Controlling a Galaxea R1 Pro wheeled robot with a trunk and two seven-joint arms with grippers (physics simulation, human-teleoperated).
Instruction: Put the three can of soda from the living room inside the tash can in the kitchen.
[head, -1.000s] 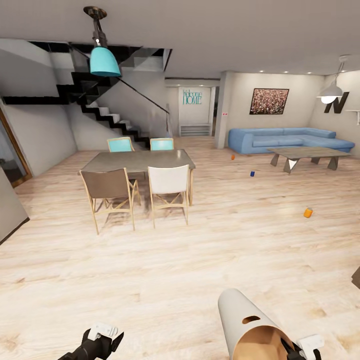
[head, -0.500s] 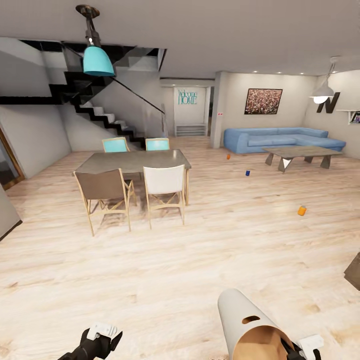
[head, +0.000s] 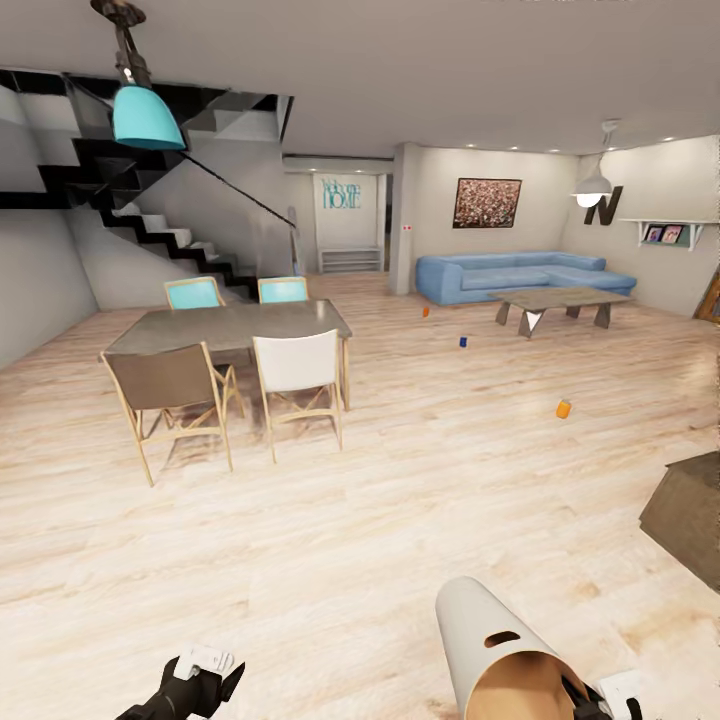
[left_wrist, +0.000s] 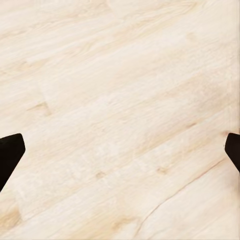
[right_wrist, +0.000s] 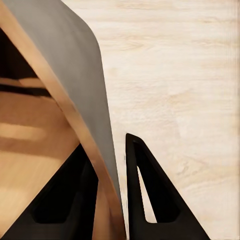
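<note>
Fingers (right_wrist: 150, 200) of my right gripper (right_wrist: 112, 195) pinch the rim of the tash can (head: 500, 665); the left gripper (left_wrist: 120, 150) is wide open with nothing in it.

From the head camera I see the bin tilted, carried low at my right side, one finger inside its brown wall and one outside. My left gripper (head: 205, 675) hangs above the light wood floor (head: 400, 500). The three cans lie on the floor of the living room, well apart: one orange can (head: 563, 408) nearest to me, the dark blue can (head: 463, 342) further, and another orange can (head: 425, 312) near the blue sofa (head: 520, 272). The low table (head: 558, 300) stands just before the sofa. A dining table (head: 230, 325) with four chairs is at my left.
</note>
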